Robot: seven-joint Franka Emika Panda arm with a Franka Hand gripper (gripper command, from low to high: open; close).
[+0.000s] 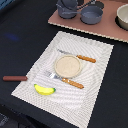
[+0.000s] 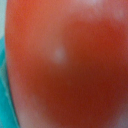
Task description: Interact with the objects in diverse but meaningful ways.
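Note:
A red tomato point(image 2: 70, 65) fills nearly the whole wrist view, blurred and very close, with a small pale highlight on its skin. No fingers show around it, and neither the arm nor the gripper appears in the exterior view. In the exterior view a yellow banana point(image 1: 44, 90) lies on the near corner of a pale striped placemat point(image 1: 95, 85). A brown-handled utensil point(image 1: 15, 78) lies on the dark table toward the exterior view's left of the mat. Two grey pots point(image 1: 67, 9) point(image 1: 91, 15) stand at the back.
On the placemat a round beige plate point(image 1: 67, 65) sits between an orange-handled fork point(image 1: 65, 80) and an orange-handled knife point(image 1: 77, 56). The pots rest on a pinkish tray point(image 1: 107, 27), next to a pale bowl point(image 1: 122, 17). A teal strip point(image 2: 4, 100) edges the wrist view.

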